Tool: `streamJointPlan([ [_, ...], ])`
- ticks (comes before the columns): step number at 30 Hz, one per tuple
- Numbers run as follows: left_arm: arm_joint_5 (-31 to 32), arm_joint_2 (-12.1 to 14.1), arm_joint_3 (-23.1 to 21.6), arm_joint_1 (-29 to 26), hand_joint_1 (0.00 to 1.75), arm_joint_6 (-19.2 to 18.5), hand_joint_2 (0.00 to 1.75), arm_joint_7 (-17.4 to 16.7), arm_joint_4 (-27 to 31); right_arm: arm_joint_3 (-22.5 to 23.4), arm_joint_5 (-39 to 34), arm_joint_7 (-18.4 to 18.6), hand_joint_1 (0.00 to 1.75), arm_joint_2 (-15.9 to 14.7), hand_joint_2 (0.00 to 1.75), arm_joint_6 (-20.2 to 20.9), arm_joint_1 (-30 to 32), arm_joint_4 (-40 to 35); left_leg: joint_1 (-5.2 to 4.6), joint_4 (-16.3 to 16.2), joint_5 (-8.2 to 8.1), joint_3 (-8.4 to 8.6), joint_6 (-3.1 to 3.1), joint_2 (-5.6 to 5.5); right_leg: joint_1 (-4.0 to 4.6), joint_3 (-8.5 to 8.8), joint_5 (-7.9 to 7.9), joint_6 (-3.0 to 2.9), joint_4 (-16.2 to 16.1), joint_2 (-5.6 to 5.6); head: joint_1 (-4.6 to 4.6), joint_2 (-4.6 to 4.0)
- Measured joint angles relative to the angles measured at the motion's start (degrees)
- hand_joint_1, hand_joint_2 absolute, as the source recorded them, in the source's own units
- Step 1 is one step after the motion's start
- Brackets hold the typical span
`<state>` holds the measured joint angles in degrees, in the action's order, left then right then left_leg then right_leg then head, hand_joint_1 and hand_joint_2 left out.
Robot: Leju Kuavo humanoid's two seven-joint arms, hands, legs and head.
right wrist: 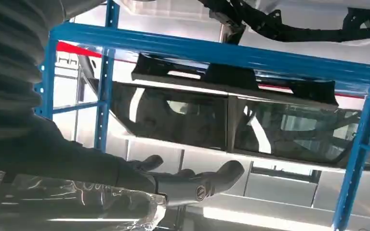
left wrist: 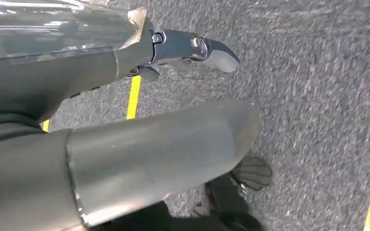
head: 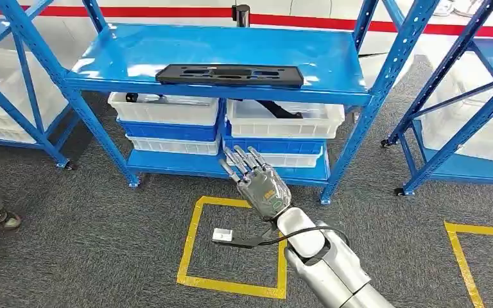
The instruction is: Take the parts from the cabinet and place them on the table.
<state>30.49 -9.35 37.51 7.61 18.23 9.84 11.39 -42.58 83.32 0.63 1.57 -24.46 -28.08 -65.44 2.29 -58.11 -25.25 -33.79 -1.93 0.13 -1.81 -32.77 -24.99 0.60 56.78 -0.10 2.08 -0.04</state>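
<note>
Right hand [head: 261, 179] raised, fingers spread, holding nothing, palm down, pointing toward the rack. Black part [head: 230, 75] lies flat on blue shelf [head: 167, 51], approx 11 o'clock from hand, well apart. White bins [head: 167, 110] under shelf, w/ blue ones below. Left hand [left wrist: 192, 48] hangs over carpet [left wrist: 318, 72]; can't tell its state.

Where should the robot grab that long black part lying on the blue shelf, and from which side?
The long black part lies flat near the front edge of the top shelf. Probably best taken at its front long edge near the middle, coming from the front and slightly above; it is thin and long, so a central hold should keep it level. The right hand is nearest.
</note>
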Motion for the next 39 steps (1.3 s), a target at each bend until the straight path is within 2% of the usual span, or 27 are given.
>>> streamJointPlan([
  [1,0.02,-0.09,0.00,0.04,0.00,0.04,0.00,-0.04,-0.04,0.00,0.00,-0.07,0.00,0.05,1.75,0.00,-0.21,0.05,-0.66,0.65,-0.71,0.34,0.42,-0.61,0.53,-0.24,-0.06,0.68,0.11,0.08,0.16,0.00],
  [2,0.02,-0.09,0.00,0.04,0.00,0.11,0.00,-0.07,-0.04,-0.07,0.00,-0.18,0.00,0.22,1.75,0.00,-0.35,0.09,-0.49,0.82,-0.26,0.59,1.20,-0.68,0.91,-0.45,-0.27,0.71,0.46,0.07,-0.11,0.00],
  [3,-0.07,-0.09,0.04,0.03,0.00,0.22,0.00,-0.07,-0.04,-0.07,0.00,-0.22,0.00,0.26,1.75,0.00,-0.35,0.09,-0.66,0.79,-0.26,0.49,1.20,-0.70,1.10,-0.39,-0.15,0.65,0.33,0.07,-0.17,0.00],
  [4,-0.33,-0.11,0.13,-0.03,0.00,0.24,0.00,-0.07,-0.04,-0.09,0.00,-0.26,0.00,0.29,1.75,0.02,-0.40,0.11,-1.01,0.77,-0.18,0.47,1.33,-0.74,0.94,-0.33,-0.04,0.83,0.17,0.08,-0.17,0.00],
  [6,-0.61,-0.09,0.57,-0.06,0.00,0.31,0.00,0.02,-0.07,-0.13,-0.20,-0.48,0.00,0.31,1.75,0.26,-0.74,0.11,-1.62,0.77,-0.18,0.45,2.05,-0.94,0.68,-0.28,0.14,1.15,-0.11,0.04,-0.22,0.00],
  [10,-0.64,0.15,0.94,-0.04,0.00,0.31,0.00,0.11,-0.07,-0.20,-0.44,-0.59,0.00,0.33,1.75,0.54,-1.51,0.13,-1.92,0.75,-0.20,0.41,2.71,-0.96,0.46,-0.10,0.42,1.61,-0.58,0.04,-0.22,0.00],
  [17,-0.57,0.44,1.09,0.36,0.00,0.72,0.00,0.11,-0.07,-0.20,-0.83,-0.59,0.00,0.33,1.75,0.52,-1.56,0.11,-2.10,0.71,-0.17,0.37,2.91,-0.94,0.29,-0.07,0.60,2.06,-0.75,0.04,-0.22,0.00],
  [18,-0.59,0.46,1.11,0.37,0.00,0.79,0.00,0.11,-0.07,-0.20,-0.83,-0.59,0.00,0.33,1.75,0.52,-1.57,0.11,-2.10,0.71,-0.17,0.37,2.91,-0.94,0.29,-0.08,0.61,2.36,-0.76,0.04,-0.22,0.00],
  [19,-0.66,0.48,1.16,0.38,0.00,0.94,0.00,0.11,-0.07,-0.20,-0.85,-0.59,0.00,0.33,1.75,0.52,-1.58,0.11,-2.10,0.71,-0.17,0.36,2.91,-0.94,0.29,-0.08,0.63,2.39,-0.76,0.05,-0.20,0.00],
  [31,-1.29,0.48,2.12,0.41,0.00,0.96,0.00,0.68,-0.07,-0.26,-0.85,-0.59,0.00,0.50,1.75,0.61,-1.60,0.11,-2.03,0.72,-0.13,0.35,2.96,-0.94,0.38,-0.12,0.63,2.39,-0.66,0.05,-0.22,0.00],
  [35,-1.84,0.50,2.60,0.38,0.00,0.55,0.00,1.27,-0.07,-0.46,-0.33,-0.35,0.00,2.05,1.75,0.68,-1.84,0.46,-2.04,0.72,-0.12,0.34,2.96,-0.93,0.38,-0.13,0.63,2.39,-0.66,0.06,-0.22,0.00],
  [39,-2.12,-0.20,3.26,0.62,0.00,2.21,0.00,1.18,-0.07,-1.20,-1.03,-0.55,0.00,4.20,1.75,1.24,-3.42,1.01,-2.04,0.72,-0.11,0.34,2.98,-0.89,0.37,-0.17,0.63,2.38,-0.67,0.07,-0.20,0.00],
])
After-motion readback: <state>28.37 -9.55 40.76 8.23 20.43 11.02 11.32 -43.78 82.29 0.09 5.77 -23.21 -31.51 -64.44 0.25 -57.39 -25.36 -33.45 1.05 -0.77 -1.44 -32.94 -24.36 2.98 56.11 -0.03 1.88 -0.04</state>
